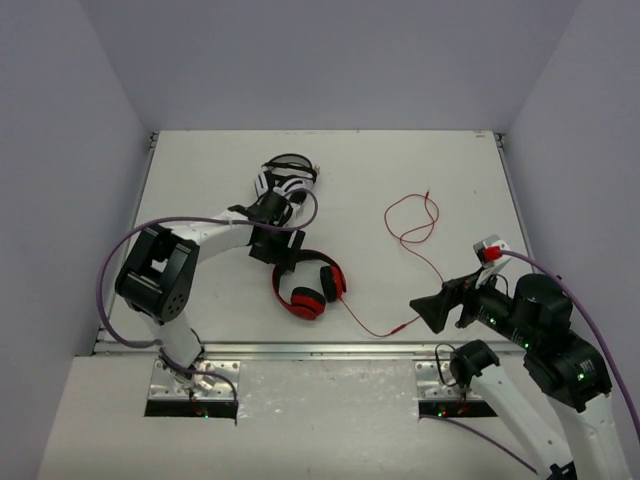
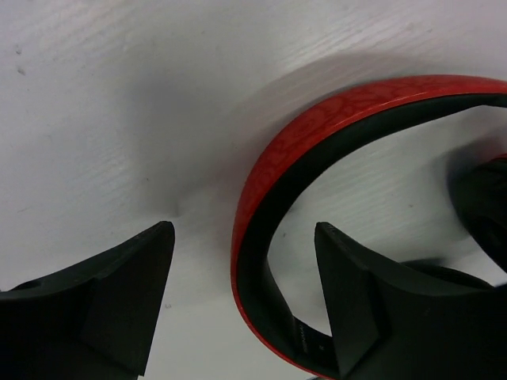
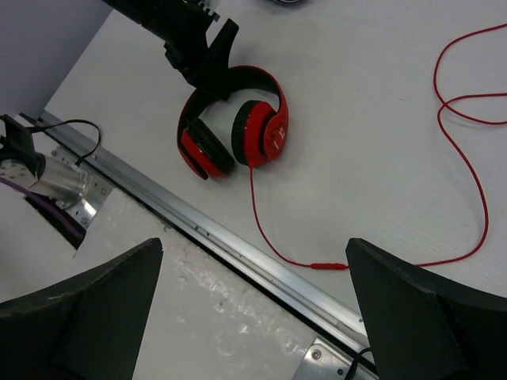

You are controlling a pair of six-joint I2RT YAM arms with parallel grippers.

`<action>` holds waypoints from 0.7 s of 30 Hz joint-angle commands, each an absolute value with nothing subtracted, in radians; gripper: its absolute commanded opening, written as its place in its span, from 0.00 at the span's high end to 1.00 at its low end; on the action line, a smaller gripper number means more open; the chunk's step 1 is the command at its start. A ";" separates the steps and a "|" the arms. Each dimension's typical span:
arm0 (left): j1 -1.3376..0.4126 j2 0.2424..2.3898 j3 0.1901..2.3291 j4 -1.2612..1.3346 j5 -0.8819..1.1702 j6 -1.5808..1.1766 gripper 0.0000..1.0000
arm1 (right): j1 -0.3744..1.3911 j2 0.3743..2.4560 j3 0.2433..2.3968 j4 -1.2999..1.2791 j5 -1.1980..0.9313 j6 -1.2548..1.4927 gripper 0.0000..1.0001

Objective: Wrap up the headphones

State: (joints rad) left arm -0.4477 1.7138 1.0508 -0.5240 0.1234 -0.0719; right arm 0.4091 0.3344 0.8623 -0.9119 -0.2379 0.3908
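Headphones (image 1: 310,290), red with black pads, lie flat on the white counter (image 1: 200,180), left of centre and close to its near edge as seen from above. Their thin red cable (image 1: 408,324) leaves one ear cup (image 1: 331,279) and runs toward the near edge. It then swings right and curls away in loose loops across the right half of the counter, none of it wound around the band. My left claw (image 1: 290,262) reaches down at the top of the headband (image 1: 300,256). Just beyond my left arm sits a white-and-black object (image 1: 285,180), apart from the red pair. My right claw (image 1: 425,310) hangs over the near right part of the counter, close to the cable's nearest bend.

From my left wrist, the claw (image 2: 244,229) is spread apart and the red headband (image 2: 317,119) passes between its fingers, one outside the arc and the other inside by the black lining. The jaws are not clamped, and bare counter shows between the outer finger and the band. Whether the inner finger touches the lining I cannot tell.

From my right wrist, that claw (image 3: 253,241) is wide apart and holds nothing. Ahead of it the headphones (image 3: 257,131) lie with their ear cups toward me. The cable (image 3: 253,194) drops from one cup toward the metal rail (image 3: 198,229) at the counter's edge, then turns right. My left claw's black fingers (image 3: 207,67) stand over the headband.
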 commanded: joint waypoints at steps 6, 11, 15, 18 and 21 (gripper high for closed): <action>-0.443 1.795 1.040 -0.494 0.097 -0.043 0.53 | 0.413 0.288 0.842 -0.816 -0.337 0.365 0.01; -0.445 1.813 1.046 -0.480 0.120 -0.043 0.85 | 0.413 0.265 0.796 -0.782 -0.341 0.376 0.01; -0.462 1.720 1.052 -0.508 0.097 -0.077 1.00 | 0.413 0.241 0.732 -0.715 -0.348 0.388 0.01; -0.504 1.597 1.043 -0.544 -0.042 -0.130 1.00 | 0.413 0.218 0.646 -0.622 -0.341 0.440 0.01; -0.563 1.371 1.032 -0.590 -0.184 -0.161 1.00 | 0.413 0.236 0.470 -0.349 -0.408 0.498 0.01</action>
State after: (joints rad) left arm -0.5133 1.6066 1.0153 -0.5690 -0.0544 -0.1066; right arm 0.4091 0.2150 0.5877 -0.6289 -0.3428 0.4320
